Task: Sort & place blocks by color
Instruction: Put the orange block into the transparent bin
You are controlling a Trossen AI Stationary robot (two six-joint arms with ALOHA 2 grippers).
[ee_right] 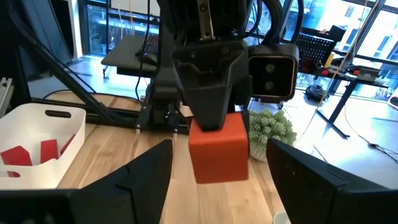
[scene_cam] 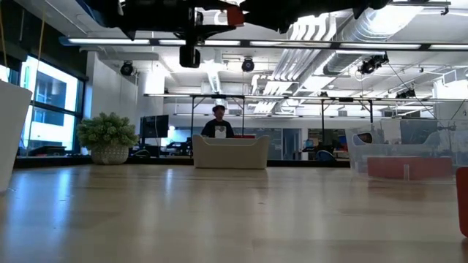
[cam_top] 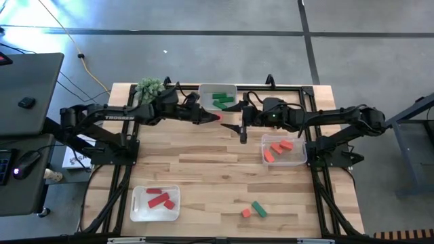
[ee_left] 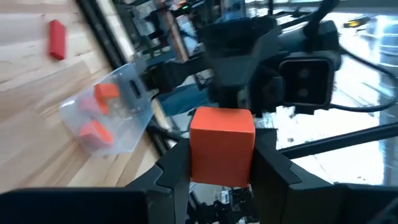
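My left gripper (cam_top: pixel 211 116) reaches level from the table's left, high over the table's middle, and is shut on an orange-coral cube block (ee_left: pixel 222 146). My right gripper (ee_right: pixel 221 186) faces it from the right and is open. Its two fingers stand on either side of the cube (ee_right: pixel 217 149) without touching it. Green blocks lie in the far tray (cam_top: pixel 218 98), orange-coral ones in the right tray (cam_top: pixel 283 149), and red ones in the near-left tray (cam_top: pixel 156 202). An orange block (cam_top: pixel 245 213) and a green block (cam_top: pixel 258 208) lie loose on the table near its front edge. My left gripper pinches the cube between its two fingers, on two opposite faces (ee_left: pixel 198 163). The fingers come level from the table's left. About half of the cube stands out past the fingertips. It hangs well clear of the table, its faces square to the fingers.
A spiky green plant ball (cam_top: pixel 150 87) sits at the table's far left corner. The arms' black frames run along the left and right edges. A person (scene_cam: pixel 217 124) sits in the room behind the table. Bare wood lies between the three trays.
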